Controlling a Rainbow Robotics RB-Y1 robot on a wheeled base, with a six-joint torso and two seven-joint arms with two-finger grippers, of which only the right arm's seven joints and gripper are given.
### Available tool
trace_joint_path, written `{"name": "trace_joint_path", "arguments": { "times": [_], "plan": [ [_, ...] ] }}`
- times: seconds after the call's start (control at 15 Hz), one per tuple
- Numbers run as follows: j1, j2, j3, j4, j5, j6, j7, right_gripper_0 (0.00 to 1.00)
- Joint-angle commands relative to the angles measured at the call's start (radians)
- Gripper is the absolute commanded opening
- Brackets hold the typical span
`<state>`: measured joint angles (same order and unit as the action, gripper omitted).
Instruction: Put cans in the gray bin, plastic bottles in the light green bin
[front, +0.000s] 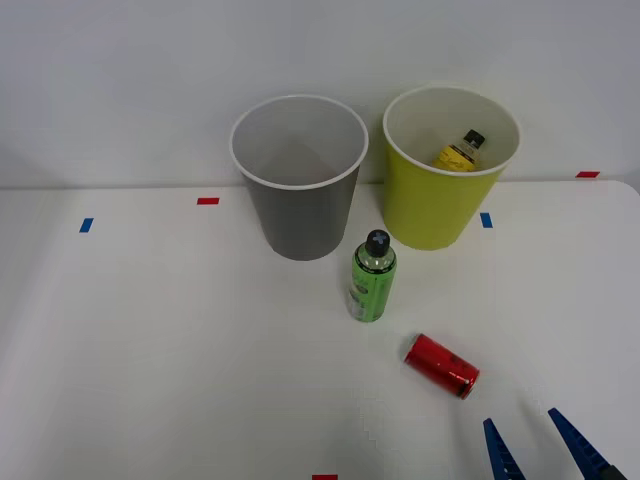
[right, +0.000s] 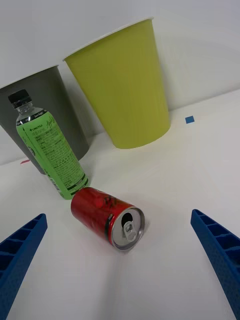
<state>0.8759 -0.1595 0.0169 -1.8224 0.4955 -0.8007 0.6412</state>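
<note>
Blue ribbed fingers (right: 20, 260) of the right gripper (front: 547, 445) sit closest, spread wide with nothing between them, low over the white table (front: 150, 350) at its near right edge. From the wrist view, one finger stands at each lower corner and the red can (right: 106, 216) lies in the open space ahead of them, nearer the finger on the bottle's side, touching neither. That can is on its side, its silver top with the pull tab turned toward the fingers. From the front view it lies just beyond the fingertips and a little to their left, apart from them.

Just past the can stands the green bottle (front: 372, 277), upright, black cap on, close to the can but not touching it as far as the front view shows. Behind the bottle is the gray bin (front: 300, 180), upright, with a pale inside. To its right, just beside it, stands the light green bin (front: 447, 170), also upright; down inside it lies the yellow-label bottle (front: 460, 152), tilted, its black cap pointing up toward the far wall. Small blue and red tape marks (front: 207, 201) dot the table around the bins.
</note>
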Motion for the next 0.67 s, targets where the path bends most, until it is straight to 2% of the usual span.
{"name": "trace_joint_path", "arguments": {
  "times": [0.07, 0.67],
  "plan": [
    [0.000, 0.000, 0.000, 0.000, 0.000, 0.000, 0.000, 1.00],
    [0.000, 0.000, 0.000, 0.000, 0.000, 0.000, 0.000, 1.00]
  ]
}}
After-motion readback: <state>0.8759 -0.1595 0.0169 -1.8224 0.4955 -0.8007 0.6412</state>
